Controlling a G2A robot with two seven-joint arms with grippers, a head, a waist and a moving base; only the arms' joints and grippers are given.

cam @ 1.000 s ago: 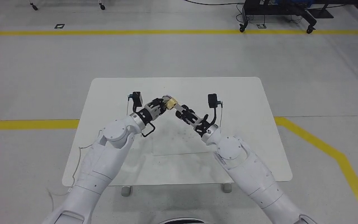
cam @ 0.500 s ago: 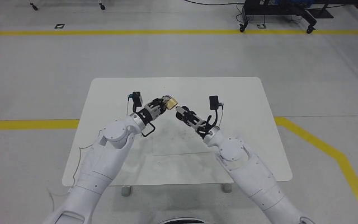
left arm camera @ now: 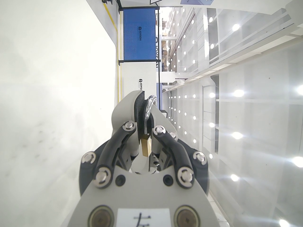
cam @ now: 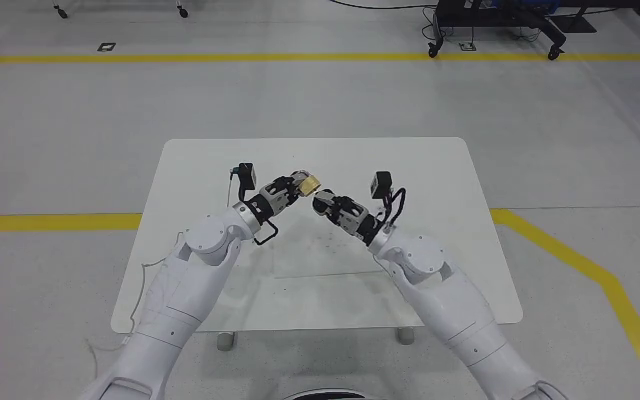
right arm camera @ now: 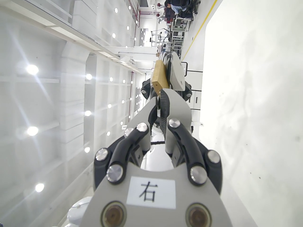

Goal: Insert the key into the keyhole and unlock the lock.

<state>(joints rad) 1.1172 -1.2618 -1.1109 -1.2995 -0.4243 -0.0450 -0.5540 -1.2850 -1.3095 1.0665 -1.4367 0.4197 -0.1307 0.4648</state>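
Left jaws were clamped on the lock [cam: 308, 183], holding it up off the counter [cam: 440, 170], roughly over the middle and a touch toward the far side. From the left wrist view, the silver shackle [left arm camera: 150, 105] sat pinched between the dark pads [left arm camera: 138, 105]. The brass body [left arm camera: 144, 146] poked out lower down, between the two fingers [left arm camera: 123, 114]. So the lock was fully in the air, with no part of it touching the counter.

Right jaws sat just right of the lock, with their tips right up against its brass end. In the right wrist view they were pressed almost together, with only a sliver of a gap between the pads. Whatever was pinched in there was too small to tell, honestly. The brass block stuck out toward the right jaws, and a pale finger of the left jaws lay along one side of it.

The two arms angled in from the near side, left arm [cam: 205, 250] from the near left and right arm [cam: 430, 270] from the near right. They met tip to tip in a shallow V above the counter.

Around it: a yellow line [cam: 60, 221] on the floor ran out to the left of the counter, and another line [cam: 300, 57] crossed the far floor. A dark cart [cam: 500, 20] stood at the far right. The counter had a few faint dark specks [cam: 330, 240] near the middle.
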